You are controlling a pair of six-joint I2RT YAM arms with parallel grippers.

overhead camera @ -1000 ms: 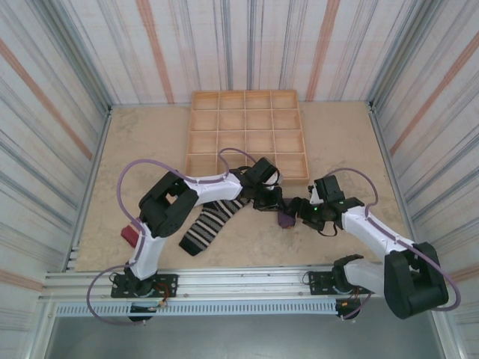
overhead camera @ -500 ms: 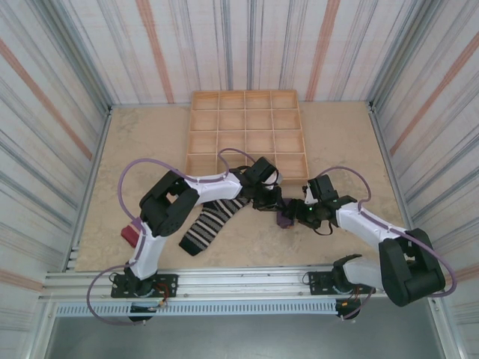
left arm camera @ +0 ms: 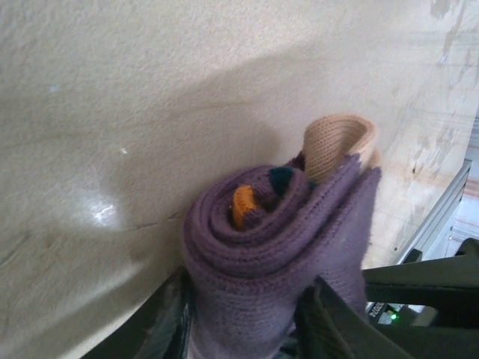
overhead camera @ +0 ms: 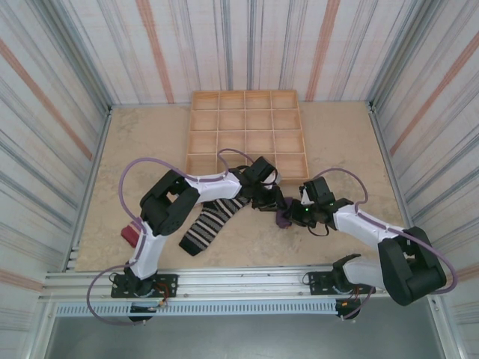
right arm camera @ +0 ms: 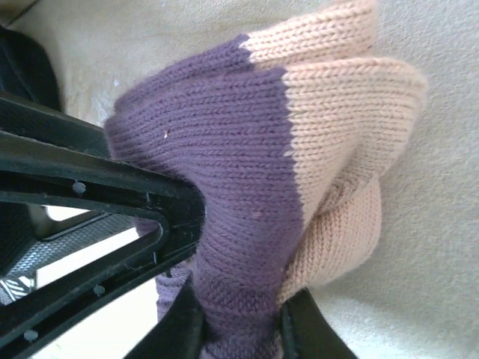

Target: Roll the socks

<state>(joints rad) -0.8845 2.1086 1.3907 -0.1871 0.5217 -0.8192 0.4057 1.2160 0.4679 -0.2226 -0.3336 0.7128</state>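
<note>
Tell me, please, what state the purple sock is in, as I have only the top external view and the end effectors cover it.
Observer: The left wrist view shows the purple sock wound into a tight spiral, with an orange patch at the core.
Operator: Thank you. Is the right end effector gripping it?
Observer: Yes; in the right wrist view the right end effector pinches purple fabric between its fingers.
Operator: Is the tan heel tucked in?
Observer: No; the tan heel bulges out of the roll's side, uncovered.
</note>
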